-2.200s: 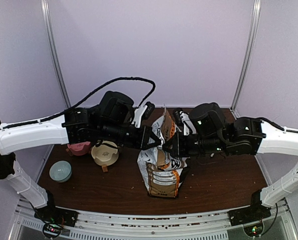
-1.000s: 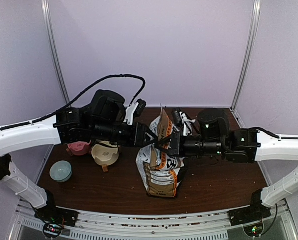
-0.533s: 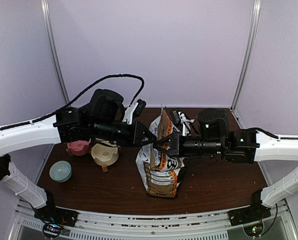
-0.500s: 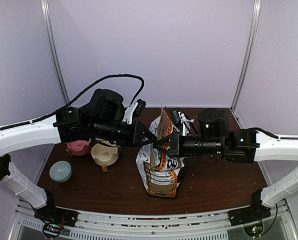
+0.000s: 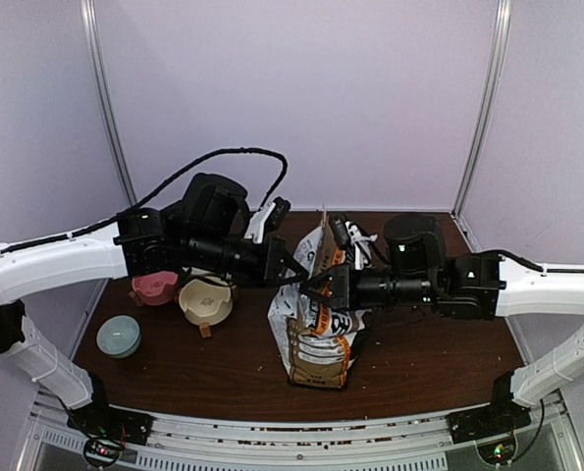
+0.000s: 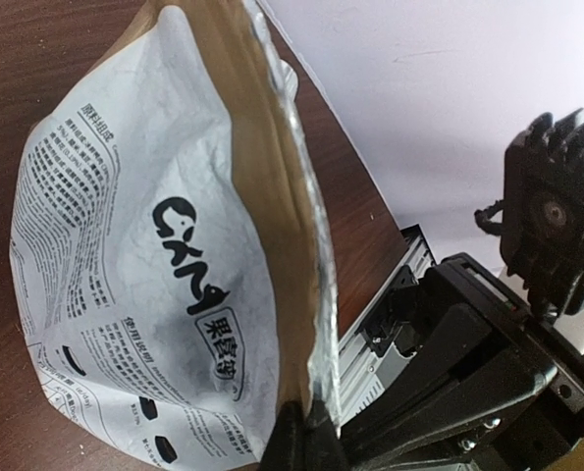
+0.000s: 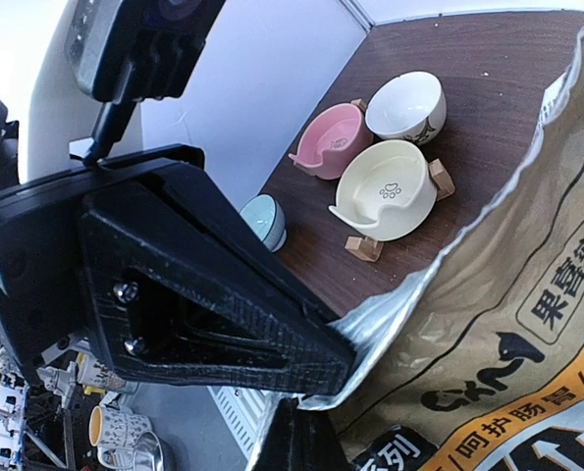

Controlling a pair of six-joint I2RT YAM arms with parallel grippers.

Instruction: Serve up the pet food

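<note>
The brown-and-white "CXM" paper bag (image 5: 317, 332) stands at the table's middle, its silver-lined top edge held up. My left gripper (image 5: 301, 278) is shut on that top edge from the left, and my right gripper (image 5: 318, 287) is shut on it from the right, tips almost touching. In the left wrist view the left gripper (image 6: 306, 444) pinches the bag (image 6: 144, 285) at its rim. In the right wrist view the right gripper (image 7: 297, 444) pinches the bag (image 7: 512, 324) just below the left gripper (image 7: 203, 285). The pet food is hidden, and no kibble shows.
Left of the bag stand a cream bowl on a wooden stand (image 5: 205, 299), a pink bowl (image 5: 154, 289) and a light blue bowl (image 5: 118, 336). The right wrist view also shows a white bowl (image 7: 406, 106) behind the cream one (image 7: 388, 188).
Both grippers stay pinched on the bag's top edge. The bag's top was raised more upright about a second ago; since then it has sunk slightly and the arms have shifted a little.
</note>
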